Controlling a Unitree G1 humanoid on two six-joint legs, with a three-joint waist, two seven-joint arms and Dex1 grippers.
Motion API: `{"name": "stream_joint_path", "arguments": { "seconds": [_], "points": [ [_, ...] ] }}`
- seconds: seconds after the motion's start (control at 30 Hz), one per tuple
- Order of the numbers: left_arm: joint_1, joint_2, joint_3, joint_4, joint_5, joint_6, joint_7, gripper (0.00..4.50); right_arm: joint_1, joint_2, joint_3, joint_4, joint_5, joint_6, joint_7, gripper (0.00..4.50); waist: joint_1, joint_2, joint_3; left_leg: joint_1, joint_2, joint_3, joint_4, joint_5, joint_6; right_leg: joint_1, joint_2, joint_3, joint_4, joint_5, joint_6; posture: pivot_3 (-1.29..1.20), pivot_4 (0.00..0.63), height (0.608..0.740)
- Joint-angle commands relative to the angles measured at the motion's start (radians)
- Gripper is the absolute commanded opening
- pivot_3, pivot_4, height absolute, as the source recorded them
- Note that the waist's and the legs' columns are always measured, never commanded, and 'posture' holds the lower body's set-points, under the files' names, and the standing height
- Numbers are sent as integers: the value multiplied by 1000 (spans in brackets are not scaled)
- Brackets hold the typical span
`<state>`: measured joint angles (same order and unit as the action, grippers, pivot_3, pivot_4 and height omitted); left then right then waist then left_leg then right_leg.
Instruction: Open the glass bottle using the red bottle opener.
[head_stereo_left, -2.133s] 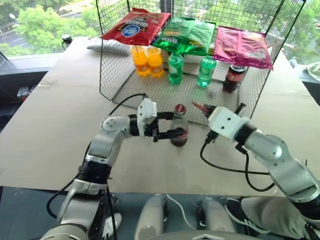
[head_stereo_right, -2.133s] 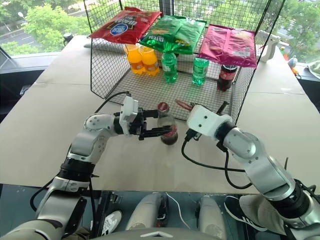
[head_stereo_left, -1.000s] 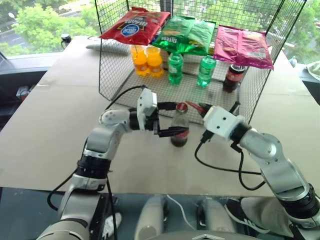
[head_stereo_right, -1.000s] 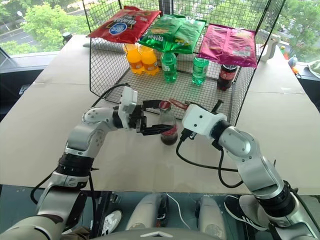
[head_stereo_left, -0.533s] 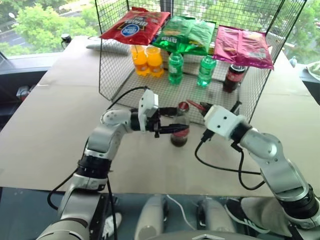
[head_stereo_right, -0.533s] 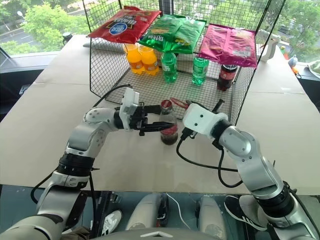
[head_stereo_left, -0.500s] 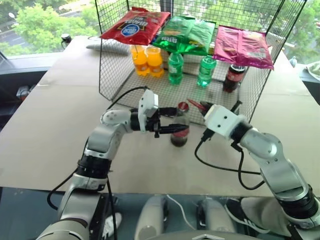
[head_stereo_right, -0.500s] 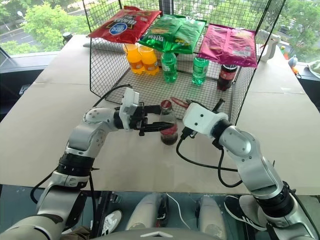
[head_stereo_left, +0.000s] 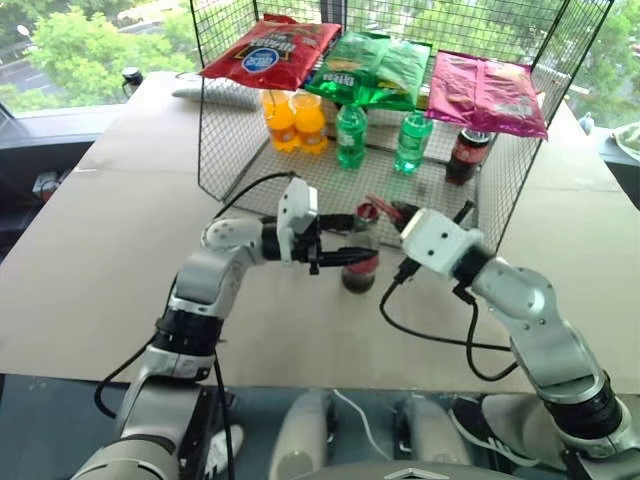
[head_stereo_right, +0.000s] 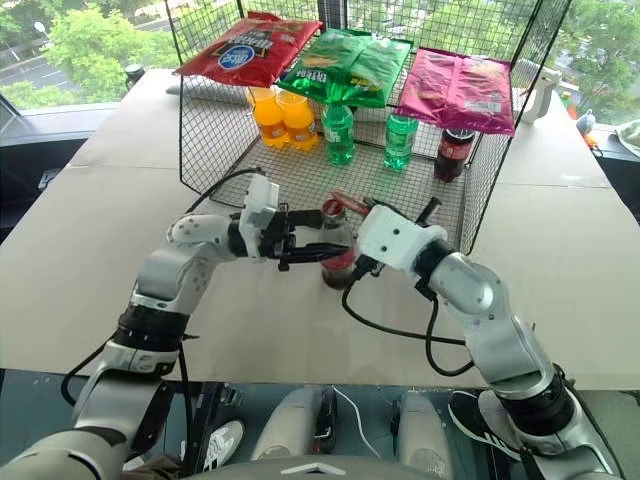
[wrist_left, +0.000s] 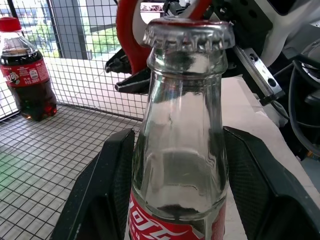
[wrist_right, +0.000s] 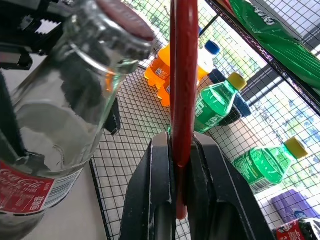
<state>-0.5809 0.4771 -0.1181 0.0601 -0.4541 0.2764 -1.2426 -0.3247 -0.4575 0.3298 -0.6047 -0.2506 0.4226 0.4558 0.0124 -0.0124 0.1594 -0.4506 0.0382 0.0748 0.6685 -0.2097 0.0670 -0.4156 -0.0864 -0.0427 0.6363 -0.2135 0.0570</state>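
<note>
The glass bottle (head_stereo_left: 360, 255) stands on the table at the wire rack's six o'clock, pinched by the left gripper (wrist_left: 175, 190). The right gripper (wrist_right: 181, 165) clamps the red bottle opener (wrist_right: 183, 75); its ring seems just behind the still-seated cap (wrist_left: 189, 31).

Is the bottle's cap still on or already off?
Still on: the crimped cap sits on the bottle, opener beside it.

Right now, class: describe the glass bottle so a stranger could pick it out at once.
Find the wire mesh rack on the table. In front of it, the glass bottle stands between the left gripper fingers: clear, red label, metal crown cap, unlike the green plastic bottles inside.
</note>
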Motion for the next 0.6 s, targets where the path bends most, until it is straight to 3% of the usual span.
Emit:
{"name": "stream_joint_path", "arguments": {
  "seconds": [0.03, 0.4, 0.6],
  "points": [
    [-24, 6, 28, -20, -11, -1, 11, 2116, 7, 8, 21, 10, -74, -52, -41, 0, 0, 0, 0, 0, 0, 0, 0, 0, 0, 0, 0, 0, 0, 0, 0, 0, 150, 740],
    [-40, 8, 31, -20, -17, 32, 21, 2116, 47, 41, 122, 72, -342, -106, -125, 0, 0, 0, 0, 0, 0, 0, 0, 0, 0, 0, 0, 0, 0, -2, 3, 0, 150, 740],
    [-56, -1, 27, -3, -9, 31, 20, 2116, 85, 130, 66, 37, -298, -89, -128, 0, 0, 0, 0, 0, 0, 0, 0, 0, -1, 0, 0, 0, 0, -2, 3, 0, 150, 740]
  ]
}}
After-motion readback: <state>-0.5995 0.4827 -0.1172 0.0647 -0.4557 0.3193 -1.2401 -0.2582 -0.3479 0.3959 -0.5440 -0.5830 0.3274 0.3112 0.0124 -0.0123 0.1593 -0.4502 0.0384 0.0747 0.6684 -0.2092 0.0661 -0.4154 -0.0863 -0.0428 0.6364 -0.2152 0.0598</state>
